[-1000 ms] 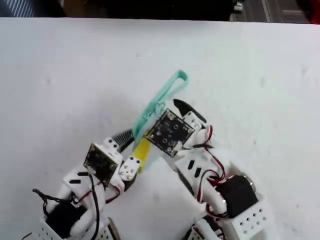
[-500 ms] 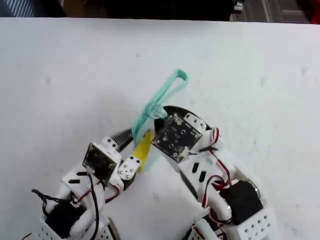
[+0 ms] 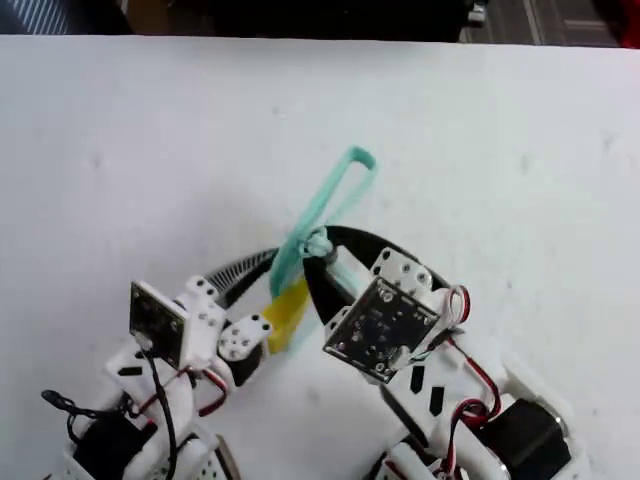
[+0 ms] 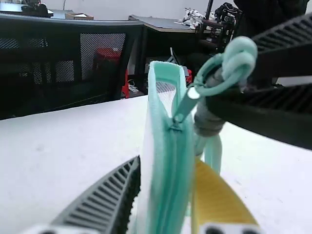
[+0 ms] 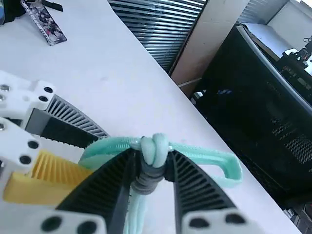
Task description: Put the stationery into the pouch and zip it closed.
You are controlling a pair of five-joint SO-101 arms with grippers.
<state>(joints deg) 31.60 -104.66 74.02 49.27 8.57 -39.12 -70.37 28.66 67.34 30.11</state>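
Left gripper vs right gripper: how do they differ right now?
The left gripper has one yellow and one black ribbed finger; the right gripper has two black ones. The left gripper clamps the body of the teal pouch, which stands on edge between its fingers; the right gripper pinches the knotted zipper pull. Both are shut, and both hold the same pouch.

Crowding the near middle of the table [image 3: 480, 130], pinching the on-edge pouch [image 3: 330, 195] in the left gripper [image 3: 285, 272] and clamping its zip pull [image 3: 316, 242] in the right gripper [image 3: 320, 252], blocking any approach from the near side, leaving bare table lying open toward the far edge and on either flank.
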